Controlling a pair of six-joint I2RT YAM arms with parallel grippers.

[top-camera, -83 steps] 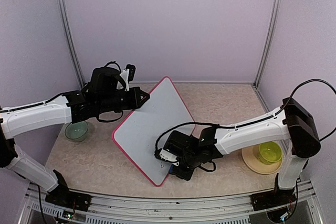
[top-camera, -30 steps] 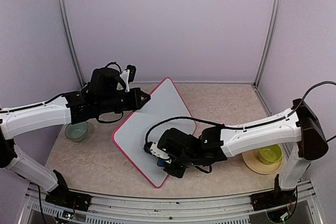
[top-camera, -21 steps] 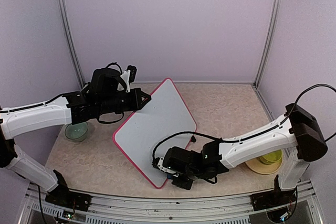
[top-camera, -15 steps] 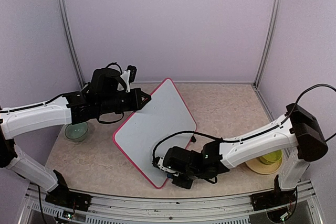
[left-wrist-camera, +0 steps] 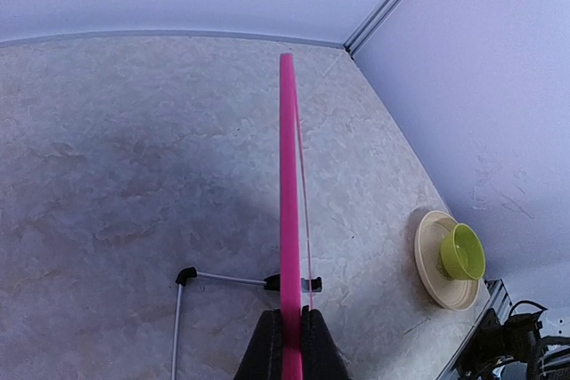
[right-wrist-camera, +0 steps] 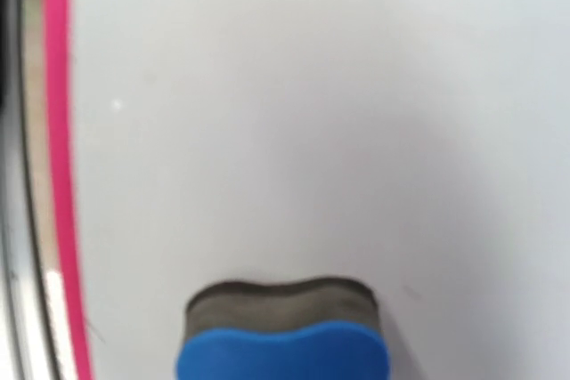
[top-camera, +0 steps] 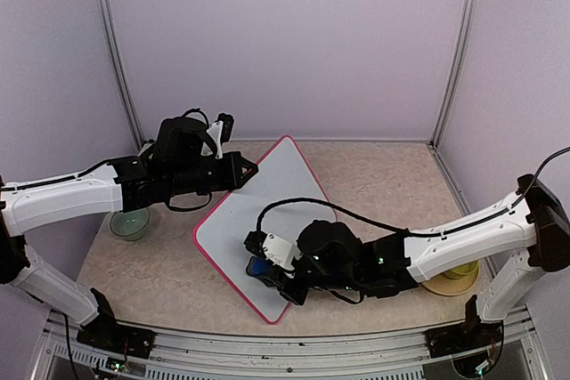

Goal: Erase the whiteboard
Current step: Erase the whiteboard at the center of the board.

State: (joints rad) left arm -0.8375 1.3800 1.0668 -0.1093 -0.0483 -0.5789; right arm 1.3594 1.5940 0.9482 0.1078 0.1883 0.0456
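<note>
The whiteboard, white with a pink rim, stands tilted on the table, and no writing shows on its face. My left gripper is shut on the board's upper left edge; in the left wrist view its black fingers pinch the rim edge-on. My right gripper is shut on a blue eraser, whose grey felt is pressed flat on the board's lower part. The right fingers are hidden behind the eraser in the right wrist view.
A clear green bowl sits at the left under my left arm. A lime cup on a beige plate stands at the right, half hidden by my right arm. The board's wire stand rests on the table behind it.
My right gripper has slid the eraser from the board's bottom corner up and to the left across its face. The left gripper and the board have stayed put.
</note>
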